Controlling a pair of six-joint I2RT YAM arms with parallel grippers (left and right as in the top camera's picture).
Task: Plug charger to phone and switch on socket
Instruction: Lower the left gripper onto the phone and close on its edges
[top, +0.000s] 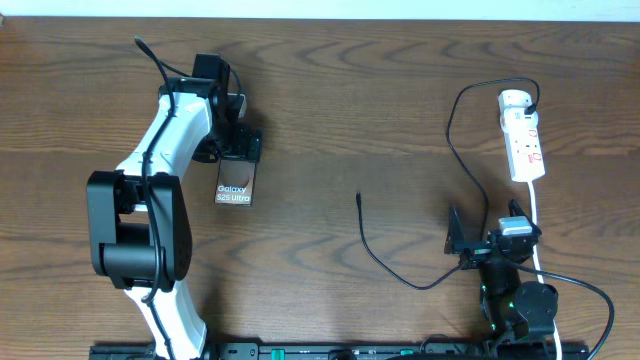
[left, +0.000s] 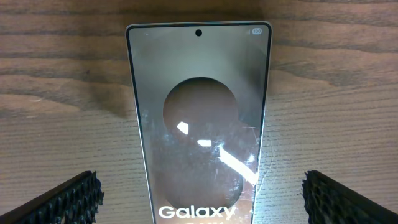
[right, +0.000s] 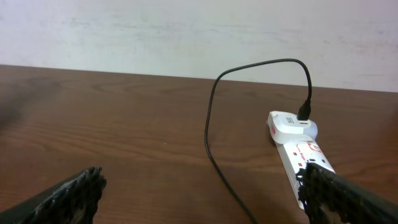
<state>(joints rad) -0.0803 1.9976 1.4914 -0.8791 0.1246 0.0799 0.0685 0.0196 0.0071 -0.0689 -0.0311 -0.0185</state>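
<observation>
The phone (top: 235, 186) lies flat on the wooden table, a dark slab with white "Galaxy S25 Ultra" lettering. In the left wrist view the phone (left: 199, 106) fills the centre. My left gripper (top: 240, 150) hovers open over its far end, fingers (left: 71, 199) apart on either side and touching nothing. The socket (top: 523, 135) is a white power strip at the far right. The charger (top: 462, 150) is plugged into its far end and trails to a loose tip (top: 359, 197) mid-table. My right gripper (top: 487, 230) stands open and empty near the socket (right: 301, 155), with the charger (right: 211, 124) ahead of it.
The socket's white lead (top: 536, 215) runs back past the right arm. A pale wall (right: 186, 31) rises behind the table's far edge. The left arm's white link (top: 165, 140) stretches over the left side of the table (top: 380, 90).
</observation>
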